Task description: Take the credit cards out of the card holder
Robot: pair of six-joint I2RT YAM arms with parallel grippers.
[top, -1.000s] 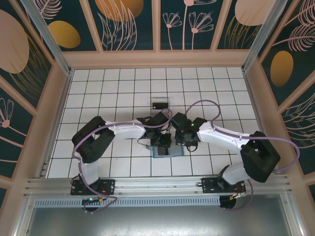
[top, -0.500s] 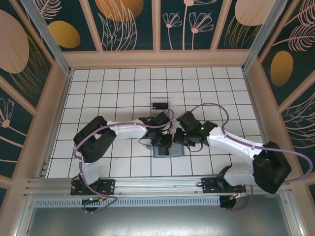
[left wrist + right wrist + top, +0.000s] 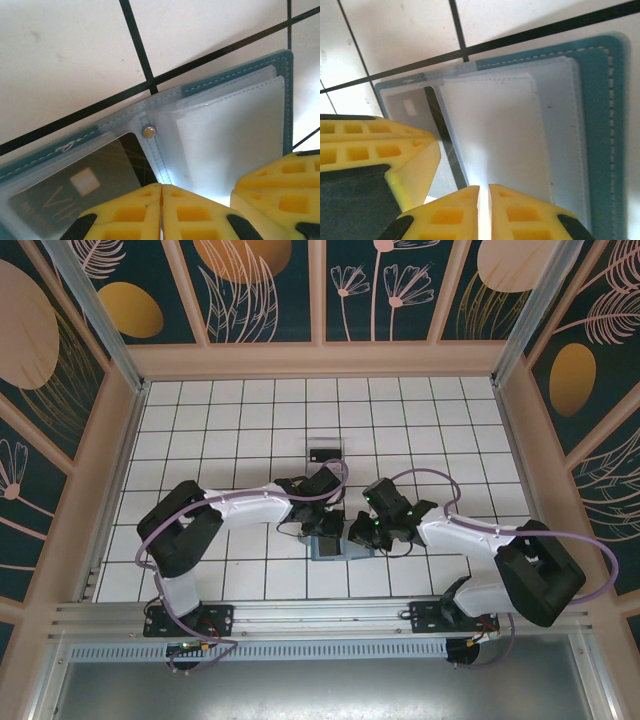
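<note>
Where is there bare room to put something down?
Bare tiles lie between the back wall and the small box, and in both far corners. Crowded: the near middle, where the left gripper and right gripper meet over the card holder.

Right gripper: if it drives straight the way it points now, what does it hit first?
The card holder. The right gripper, jaws nearly together, points at its frosted inner sleeve just ahead. It may be touching it; depth is unclear.

Yellow fingers [image 3: 125,215] together above card holder [image 3: 240,85] with black card [image 3: 85,190]
</note>
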